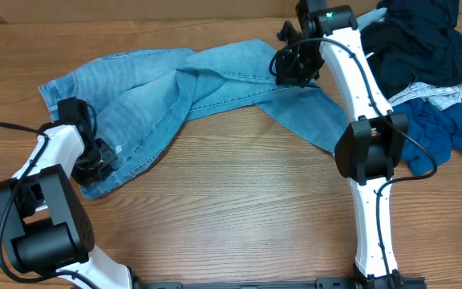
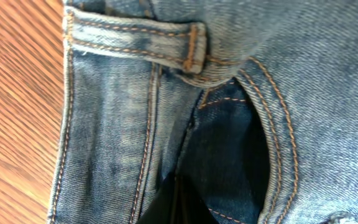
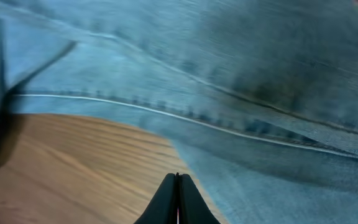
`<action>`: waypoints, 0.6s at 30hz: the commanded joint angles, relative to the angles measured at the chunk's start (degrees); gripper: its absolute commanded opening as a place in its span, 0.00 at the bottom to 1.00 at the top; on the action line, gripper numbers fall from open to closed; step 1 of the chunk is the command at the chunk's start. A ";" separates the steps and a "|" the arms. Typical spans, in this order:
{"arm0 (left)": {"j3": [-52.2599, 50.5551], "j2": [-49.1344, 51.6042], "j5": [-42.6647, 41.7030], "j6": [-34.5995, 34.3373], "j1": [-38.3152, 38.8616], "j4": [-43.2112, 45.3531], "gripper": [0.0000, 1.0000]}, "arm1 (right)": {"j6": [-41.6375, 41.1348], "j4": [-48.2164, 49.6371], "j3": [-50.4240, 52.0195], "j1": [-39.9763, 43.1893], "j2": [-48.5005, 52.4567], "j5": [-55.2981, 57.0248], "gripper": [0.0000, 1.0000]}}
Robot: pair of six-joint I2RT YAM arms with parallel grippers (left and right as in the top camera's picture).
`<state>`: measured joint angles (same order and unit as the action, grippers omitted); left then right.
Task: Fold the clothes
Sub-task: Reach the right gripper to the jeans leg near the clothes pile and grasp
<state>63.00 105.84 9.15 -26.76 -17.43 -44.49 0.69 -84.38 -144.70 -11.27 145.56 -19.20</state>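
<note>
A pair of light blue jeans (image 1: 175, 88) lies crumpled across the far half of the table, its waistband at the left and a leg running right. My left gripper (image 1: 96, 163) sits at the waistband's near corner. In the left wrist view its dark fingers (image 2: 179, 205) are closed together in the denim (image 2: 117, 124) below a belt loop and beside a pocket opening. My right gripper (image 1: 293, 71) is over the leg at the far right. In the right wrist view its fingers (image 3: 178, 199) are shut and empty, above the edge of the jeans (image 3: 260, 74).
A pile of dark navy clothes (image 1: 419, 40) stands at the far right, with a pale grey garment (image 1: 435, 92) and a blue garment (image 1: 447, 128) below it. The bare wooden table (image 1: 239, 185) lies in front of the jeans.
</note>
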 commanded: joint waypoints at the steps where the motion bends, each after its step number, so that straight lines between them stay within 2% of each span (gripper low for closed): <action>1: -2.43 -0.20 3.30 1.29 -5.16 0.42 0.04 | -0.44 0.57 -0.74 0.79 -1.53 1.20 0.04; 3: -2.54 -0.20 3.28 1.29 -6.36 0.70 0.04 | -0.31 1.31 -0.74 0.76 -1.31 1.11 0.04; 4: -2.54 -0.20 3.26 1.38 -6.82 1.05 0.04 | -0.31 1.86 -0.74 0.57 -1.29 1.14 0.07; 6: -2.51 -0.20 3.06 1.53 -7.04 1.31 0.04 | -0.70 3.10 -0.74 -0.04 -1.11 0.92 0.28; 8: -2.54 -0.20 2.95 1.53 -6.95 1.46 0.04 | -1.22 3.39 -0.74 -0.68 -1.07 0.79 0.38; 9: -2.51 -0.20 2.91 1.53 -6.91 1.46 0.04 | -2.69 3.23 -0.74 -0.74 -0.96 1.97 0.46; 12: -2.54 -0.20 2.86 1.53 -6.91 1.51 0.04 | -6.93 2.43 -0.74 -0.48 -0.59 9.14 0.53; 13: -2.54 -0.20 2.86 1.53 -6.91 1.55 0.04 | -6.64 2.47 -0.72 -0.24 -0.52 11.13 0.57; 16: -2.51 -0.20 2.60 1.53 -6.91 1.68 0.04 | -2.32 2.64 -0.72 -0.15 -0.39 13.16 0.60; 17: -2.51 -0.20 2.60 1.53 -6.91 1.68 0.04 | -2.23 2.21 -0.72 -0.15 -0.39 13.09 0.66; 18: -2.51 -0.20 2.62 1.60 -6.91 1.68 0.04 | -2.49 1.44 -0.72 -0.22 -0.39 12.61 0.67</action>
<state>62.33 105.41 9.21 -26.35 -23.53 -42.94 -2.83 -82.06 -144.73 -11.79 145.58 -9.74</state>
